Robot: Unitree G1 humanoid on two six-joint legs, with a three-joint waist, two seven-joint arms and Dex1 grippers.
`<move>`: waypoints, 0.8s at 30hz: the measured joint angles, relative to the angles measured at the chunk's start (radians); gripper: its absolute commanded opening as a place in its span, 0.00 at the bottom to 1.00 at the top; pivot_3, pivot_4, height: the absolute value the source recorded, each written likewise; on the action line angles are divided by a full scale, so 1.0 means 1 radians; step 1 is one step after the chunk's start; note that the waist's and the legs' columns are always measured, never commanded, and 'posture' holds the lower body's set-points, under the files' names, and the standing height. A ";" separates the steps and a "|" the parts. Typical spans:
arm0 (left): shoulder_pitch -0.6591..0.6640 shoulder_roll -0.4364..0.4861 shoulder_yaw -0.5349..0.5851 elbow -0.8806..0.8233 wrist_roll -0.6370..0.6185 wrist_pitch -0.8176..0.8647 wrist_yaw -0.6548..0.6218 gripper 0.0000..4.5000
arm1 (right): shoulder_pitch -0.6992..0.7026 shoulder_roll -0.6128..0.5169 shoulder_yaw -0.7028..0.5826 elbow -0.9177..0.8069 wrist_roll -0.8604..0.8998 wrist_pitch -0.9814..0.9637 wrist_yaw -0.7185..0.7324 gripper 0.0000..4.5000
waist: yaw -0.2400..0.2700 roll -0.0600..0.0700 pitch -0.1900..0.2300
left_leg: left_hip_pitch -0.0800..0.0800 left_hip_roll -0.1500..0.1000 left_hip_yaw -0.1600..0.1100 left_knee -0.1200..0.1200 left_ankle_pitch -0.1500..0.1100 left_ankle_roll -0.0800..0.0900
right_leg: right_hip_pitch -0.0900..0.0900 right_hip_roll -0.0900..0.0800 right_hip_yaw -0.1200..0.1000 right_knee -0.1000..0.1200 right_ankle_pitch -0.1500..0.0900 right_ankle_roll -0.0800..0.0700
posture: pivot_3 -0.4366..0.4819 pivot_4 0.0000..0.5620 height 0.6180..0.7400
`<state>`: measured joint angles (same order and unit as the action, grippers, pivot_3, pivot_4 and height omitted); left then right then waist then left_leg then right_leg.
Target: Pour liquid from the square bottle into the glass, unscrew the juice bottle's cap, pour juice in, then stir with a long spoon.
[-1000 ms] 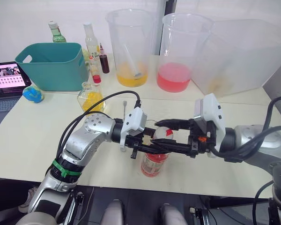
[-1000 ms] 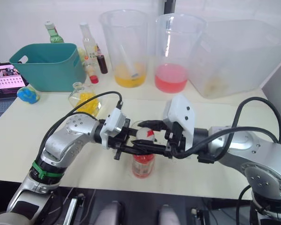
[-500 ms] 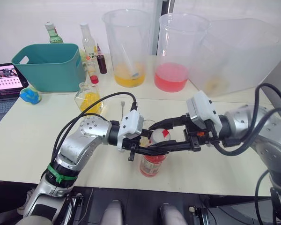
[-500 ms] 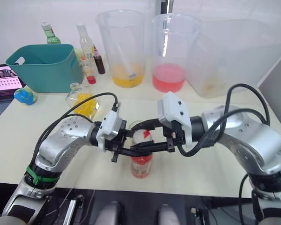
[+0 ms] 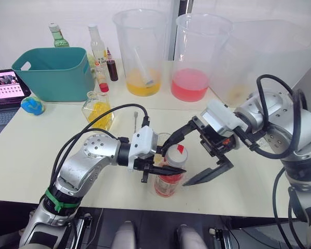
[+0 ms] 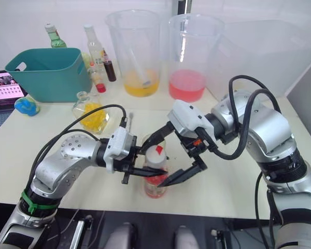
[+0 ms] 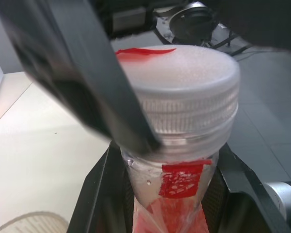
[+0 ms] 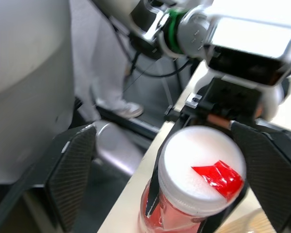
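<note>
Juice bottle (image 5: 168,179): upright at the near table edge, centre, clamped at the neck by the left gripper (image 5: 163,169), presumably to steady it for unscrewing. Cap (image 5: 176,154): white with a red mark, seated. Right gripper (image 5: 196,153): fingers spread wide, straddling the cap without contact. Glass (image 5: 164,140): just behind. Label lettering unreadable.

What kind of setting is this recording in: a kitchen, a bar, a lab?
Most likely a lab or test bench staged for drink mixing, not a real bar. A plain pale table carries two big measuring beakers of yellow and pink liquid, a teal bin, and a laptop at the edge.
</note>
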<state>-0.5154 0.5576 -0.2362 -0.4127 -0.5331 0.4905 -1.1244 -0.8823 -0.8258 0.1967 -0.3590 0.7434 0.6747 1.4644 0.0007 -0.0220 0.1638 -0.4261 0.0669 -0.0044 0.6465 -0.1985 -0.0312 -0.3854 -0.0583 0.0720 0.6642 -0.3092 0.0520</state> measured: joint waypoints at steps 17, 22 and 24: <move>-0.067 -0.044 -0.035 0.138 -0.002 -0.063 -0.076 0.28 | 0.359 0.016 -0.357 -0.423 0.275 0.311 -0.822 0.99 | 0.011 0.000 0.000 | 0.000 -0.001 0.000 0.000 0.000 0.000 | 0.001 -0.001 0.000 0.000 0.000 0.000 | 0.48 0.27 0.90; -0.075 -0.049 -0.038 0.172 -0.001 -0.097 -0.105 0.28 | 0.384 0.040 -0.356 -0.460 0.380 0.331 -0.953 0.88 | 0.011 0.000 0.000 | 0.000 -0.001 0.000 0.000 0.000 0.000 | 0.001 -0.001 0.000 -0.001 0.000 0.000 | 0.48 0.27 0.90; -0.075 -0.049 -0.039 0.177 -0.001 -0.105 -0.112 0.28 | 0.384 0.035 -0.355 -0.460 0.410 0.331 -0.985 0.74 | 0.011 0.000 0.000 | 0.000 -0.001 0.000 0.000 0.000 0.000 | 0.002 -0.001 0.000 -0.001 0.000 0.000 | 0.48 0.27 0.90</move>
<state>-0.5905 0.5086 -0.2753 -0.2358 -0.5336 0.3853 -1.2361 -0.4986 -0.7911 -0.1583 -0.8194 1.1531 1.0059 0.4790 0.0120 -0.0224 0.1635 -0.4258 0.0657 -0.0041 0.6462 -0.1984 -0.0313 -0.3838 -0.0591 0.0725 0.6635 -0.3093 0.0522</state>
